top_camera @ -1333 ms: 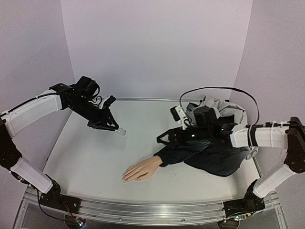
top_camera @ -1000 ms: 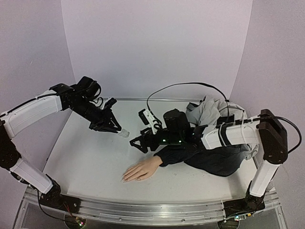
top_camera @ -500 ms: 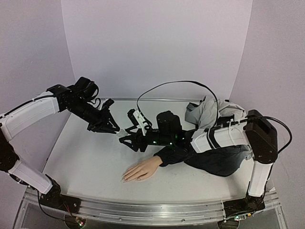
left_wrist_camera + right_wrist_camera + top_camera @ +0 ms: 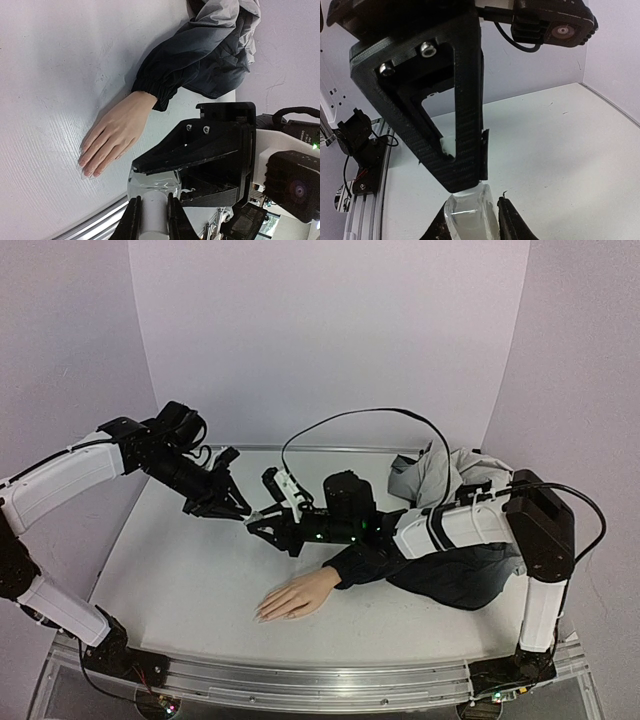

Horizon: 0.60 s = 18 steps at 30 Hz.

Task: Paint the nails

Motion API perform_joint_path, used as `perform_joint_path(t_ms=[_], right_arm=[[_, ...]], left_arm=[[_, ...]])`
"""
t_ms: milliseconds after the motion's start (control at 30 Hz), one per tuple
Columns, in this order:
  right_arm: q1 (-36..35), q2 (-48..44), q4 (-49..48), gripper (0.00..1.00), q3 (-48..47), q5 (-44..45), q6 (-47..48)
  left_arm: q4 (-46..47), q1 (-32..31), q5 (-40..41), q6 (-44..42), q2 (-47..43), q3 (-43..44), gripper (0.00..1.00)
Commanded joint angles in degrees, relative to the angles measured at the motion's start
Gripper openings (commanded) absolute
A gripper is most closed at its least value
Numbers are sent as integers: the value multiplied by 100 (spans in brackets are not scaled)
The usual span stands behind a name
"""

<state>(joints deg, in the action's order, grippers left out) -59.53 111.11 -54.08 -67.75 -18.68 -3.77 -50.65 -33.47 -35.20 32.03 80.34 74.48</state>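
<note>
Pincers meet above the white counter [image 4: 170, 580]. The left pincer [image 4: 152, 222] is clamped on the white cap [image 4: 152, 212] of a small clear glass bottle [image 4: 152, 184], holding it off the surface. The right pincer [image 4: 472, 222] now has a black finger on either side of the glass body — so close that I cannot tell whether they grip it or merely flank it. A little over a second ago the right arm was drawn back above the dark navy sleeve [image 4: 420, 570], well apart from the bottle. Since then it has stretched leftward across the counter to reach it, while the left arm has hardly shifted. Nearer the arm bases, the peach mannequin hand [image 4: 295, 595] lies flat on the counter, unmoved. Its tiny pale nails [image 4: 86, 171] face up — well apart from the bottle and both pincers.
</note>
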Motion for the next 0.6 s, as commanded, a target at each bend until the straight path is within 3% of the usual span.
perform_joint_path(t_ms=[0, 67, 133, 200, 333, 400, 467, 567], right_arm=[[-49, 54, -446, 21, -307, -183, -14], [-50, 60, -461, 4, -318, -215, -46], [-50, 48, -509, 0, -260, -174, -116], [-48, -58, -694, 0, -90, -140, -267], [-35, -471, -1097, 0, 416, 77, -907], [-24, -742, -1238, 0, 656, 24, -1192], [13, -1009, -1403, 0, 881, -105, -1535], [131, -1359, -1928, 0, 1231, -729, -2067]], left_arm=[[171, -19, -139, -21, 8, 21, 0], [170, -20, -146, -31, 17, 39, 0], [171, -18, -105, -31, -3, 69, 12], [171, -18, -18, -75, -102, 128, 30], [343, -18, 347, -324, -529, 173, 78], [884, -11, 330, -449, -955, -93, 93], [1848, -18, -2, -499, -1469, -581, 99], [3712, -18, -696, -352, -2076, -1490, 100]])
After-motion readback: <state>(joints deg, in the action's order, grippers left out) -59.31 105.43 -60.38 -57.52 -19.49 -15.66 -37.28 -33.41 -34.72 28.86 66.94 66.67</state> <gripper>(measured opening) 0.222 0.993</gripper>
